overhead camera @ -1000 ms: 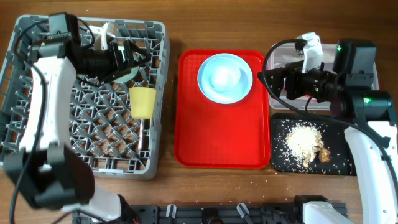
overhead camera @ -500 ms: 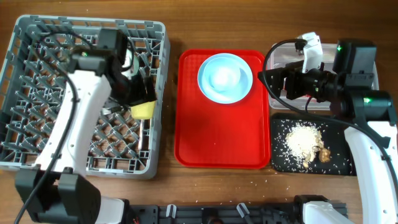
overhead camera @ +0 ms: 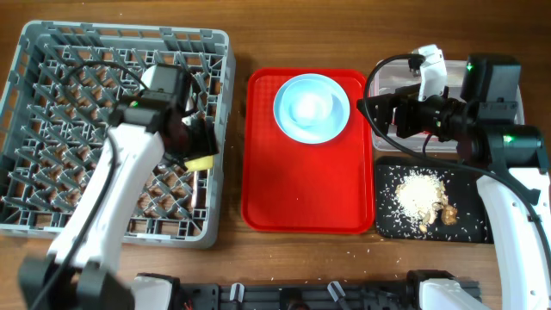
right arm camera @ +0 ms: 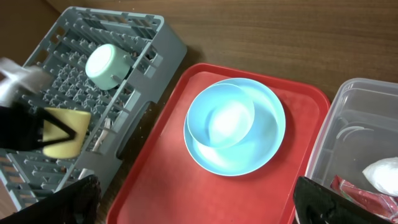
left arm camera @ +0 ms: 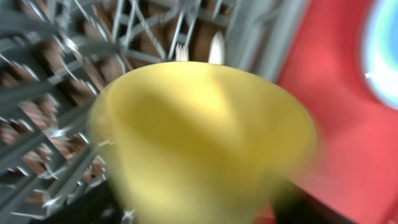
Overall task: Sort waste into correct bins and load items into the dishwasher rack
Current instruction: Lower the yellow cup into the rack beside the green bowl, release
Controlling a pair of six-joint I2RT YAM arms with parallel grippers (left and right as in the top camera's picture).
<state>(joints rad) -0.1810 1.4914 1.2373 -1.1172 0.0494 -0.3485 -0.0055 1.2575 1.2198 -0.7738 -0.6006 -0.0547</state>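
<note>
The yellow cup lies in the grey dishwasher rack near its right wall, and it fills the blurred left wrist view. My left gripper straddles it, a dark finger on each side; contact is unclear. A pale green bowl sits upside down in the rack. The light blue plate, with a bowl on it, rests on the red tray. My right gripper hangs open and empty over the tray's right edge. The clear tub holds the white napkin and the red wrapper.
The black tray at front right holds rice scraps with brown bits. A white utensil lies in the rack beside the cup. Stray rice grains dot the wood near the table's front edge.
My left arm has swung from the rack's back edge forward and down onto the yellow cup, and its jaws have narrowed around it. The right arm has not moved.
</note>
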